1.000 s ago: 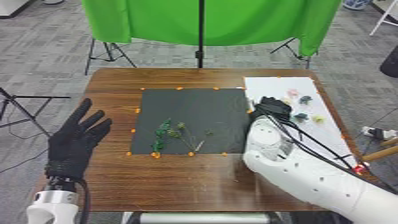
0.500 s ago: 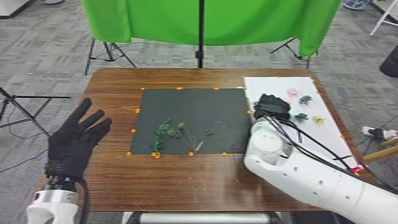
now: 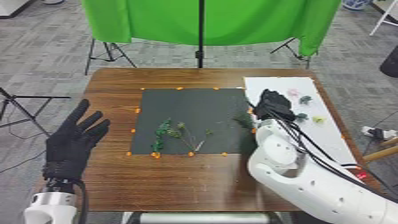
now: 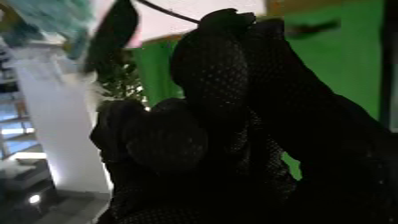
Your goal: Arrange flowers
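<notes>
Over the white sheet (image 3: 282, 84), the right hand (image 3: 274, 104) pinches a dark stem (image 4: 167, 11).

Stems (image 3: 161, 133) lie on the mat (image 3: 182, 106), 4 flowers (image 3: 306, 100) on the sheet (image 3: 333, 142) (right of it).

Grey patterned flooring (image 3: 53, 62) spread around the brown table (image 3: 178, 185). Past its far edge hung a bright green cloth (image 3: 151, 22), with a black pole (image 3: 201, 35) down its middle and a black tripod (image 3: 110, 50) near its left side. Another black stand (image 3: 34, 114) stood left of the table, and a dark bin (image 3: 390, 64) to the right. In the right wrist view a pale column (image 4: 67, 115) rose near a small, bright light (image 4: 34, 198).
</notes>
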Controlling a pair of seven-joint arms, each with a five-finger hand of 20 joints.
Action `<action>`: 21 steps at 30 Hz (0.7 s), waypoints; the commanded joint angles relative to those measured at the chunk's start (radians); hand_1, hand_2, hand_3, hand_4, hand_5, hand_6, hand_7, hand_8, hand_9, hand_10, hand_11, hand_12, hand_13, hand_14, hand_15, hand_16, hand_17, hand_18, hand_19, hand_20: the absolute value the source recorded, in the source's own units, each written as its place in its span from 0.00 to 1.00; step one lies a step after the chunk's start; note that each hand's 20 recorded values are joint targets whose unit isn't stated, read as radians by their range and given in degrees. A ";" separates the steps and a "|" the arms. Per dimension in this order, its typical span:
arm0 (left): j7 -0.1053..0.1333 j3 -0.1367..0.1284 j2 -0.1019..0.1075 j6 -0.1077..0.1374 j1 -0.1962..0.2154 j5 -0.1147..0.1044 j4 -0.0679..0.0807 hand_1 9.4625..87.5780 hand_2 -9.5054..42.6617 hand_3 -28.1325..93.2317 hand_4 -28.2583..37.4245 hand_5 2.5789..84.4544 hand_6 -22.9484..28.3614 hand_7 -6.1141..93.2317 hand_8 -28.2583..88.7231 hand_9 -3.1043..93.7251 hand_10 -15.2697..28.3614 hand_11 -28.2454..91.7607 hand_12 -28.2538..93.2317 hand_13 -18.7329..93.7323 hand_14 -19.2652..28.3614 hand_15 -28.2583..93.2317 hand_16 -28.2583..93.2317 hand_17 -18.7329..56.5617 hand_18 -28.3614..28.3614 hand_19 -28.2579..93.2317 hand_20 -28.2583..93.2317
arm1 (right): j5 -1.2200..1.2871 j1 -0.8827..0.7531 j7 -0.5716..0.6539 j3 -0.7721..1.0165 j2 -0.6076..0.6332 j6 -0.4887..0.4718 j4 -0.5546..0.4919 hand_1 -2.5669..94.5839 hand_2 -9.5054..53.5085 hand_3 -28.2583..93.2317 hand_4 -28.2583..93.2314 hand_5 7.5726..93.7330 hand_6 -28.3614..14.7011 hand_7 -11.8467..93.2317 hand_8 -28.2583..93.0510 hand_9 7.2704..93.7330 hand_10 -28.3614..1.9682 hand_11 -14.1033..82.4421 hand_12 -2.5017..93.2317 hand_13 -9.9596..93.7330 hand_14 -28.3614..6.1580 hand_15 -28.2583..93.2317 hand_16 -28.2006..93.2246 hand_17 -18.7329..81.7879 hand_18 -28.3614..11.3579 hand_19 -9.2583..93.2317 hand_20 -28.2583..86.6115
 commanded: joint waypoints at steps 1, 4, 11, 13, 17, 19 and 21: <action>0.003 -0.002 -0.002 0.011 0.020 -0.001 -0.005 0.17 0.30 0.88 0.00 0.34 0.54 0.18 0.15 0.32 0.76 0.39 0.31 0.35 0.97 0.57 0.16 0.10 1.00 0.70 0.20 | 0.001 -0.090 -0.008 0.017 -0.090 -0.091 -0.088 0.61 0.00 0.84 0.00 0.99 0.56 0.30 0.31 0.98 0.52 0.58 0.28 0.89 0.54 0.87 0.40 0.63 0.08 1.00 0.69; 0.000 -0.004 -0.002 0.010 0.019 0.000 -0.005 0.17 0.30 0.88 0.00 0.34 0.54 0.19 0.15 0.32 0.76 0.39 0.31 0.35 0.97 0.57 0.16 0.10 1.00 0.70 0.20 | 0.013 -0.116 -0.003 0.019 -0.133 -0.127 -0.081 0.61 0.00 0.84 0.00 0.99 0.55 0.29 0.31 0.98 0.52 0.58 0.28 0.89 0.54 0.87 0.40 0.63 0.08 1.00 0.69; -0.012 -0.002 -0.005 0.004 0.011 0.004 -0.002 0.17 0.30 0.88 0.00 0.34 0.54 0.19 0.15 0.32 0.76 0.39 0.31 0.35 0.97 0.57 0.16 0.10 1.00 0.70 0.20 | 0.047 -0.137 0.020 0.021 -0.192 -0.150 -0.052 0.61 0.00 0.84 0.00 0.99 0.56 0.29 0.32 0.98 0.51 0.60 0.27 0.90 0.54 0.88 0.40 0.65 0.07 1.00 0.71; -0.012 -0.002 -0.006 0.004 0.011 0.003 -0.001 0.17 0.30 0.88 0.00 0.34 0.54 0.19 0.15 0.32 0.76 0.39 0.31 0.35 0.97 0.57 0.16 0.10 1.00 0.70 0.20 | 0.055 -0.137 0.032 0.021 -0.200 -0.153 -0.038 0.60 0.00 0.84 0.00 0.99 0.57 0.29 0.32 0.99 0.52 0.61 0.26 0.90 0.54 0.88 0.40 0.65 0.07 1.00 0.71; -0.014 -0.003 -0.008 -0.001 0.013 0.007 -0.002 0.17 0.30 0.88 0.00 0.34 0.54 0.19 0.15 0.32 0.76 0.39 0.31 0.35 0.97 0.57 0.16 0.10 1.00 0.70 0.20 | 0.062 -0.140 0.060 0.018 -0.193 -0.138 -0.020 0.59 0.00 0.83 0.00 0.99 0.57 0.29 0.32 1.00 0.54 0.62 0.25 0.91 0.56 0.88 0.40 0.67 0.07 1.00 0.72; -0.010 -0.002 -0.004 0.004 0.016 0.004 -0.003 0.17 0.30 0.89 0.00 0.34 0.54 0.18 0.15 0.32 0.76 0.39 0.31 0.35 0.97 0.57 0.16 0.10 1.00 0.70 0.20 | 0.054 -0.141 0.071 0.018 -0.192 -0.120 -0.005 0.58 0.00 0.83 0.01 0.99 0.57 0.29 0.32 1.00 0.54 0.62 0.25 0.92 0.56 0.87 0.40 0.67 0.06 1.00 0.72; -0.012 0.000 -0.004 0.002 0.011 0.004 -0.001 0.17 0.30 0.89 0.00 0.34 0.55 0.18 0.15 0.32 0.76 0.39 0.31 0.35 0.97 0.57 0.16 0.10 1.00 0.70 0.20 | 0.055 -0.145 0.088 0.027 -0.194 -0.099 0.004 0.58 0.00 0.82 0.01 0.99 0.58 0.29 0.32 1.00 0.55 0.63 0.25 0.92 0.57 0.87 0.40 0.68 0.06 1.00 0.72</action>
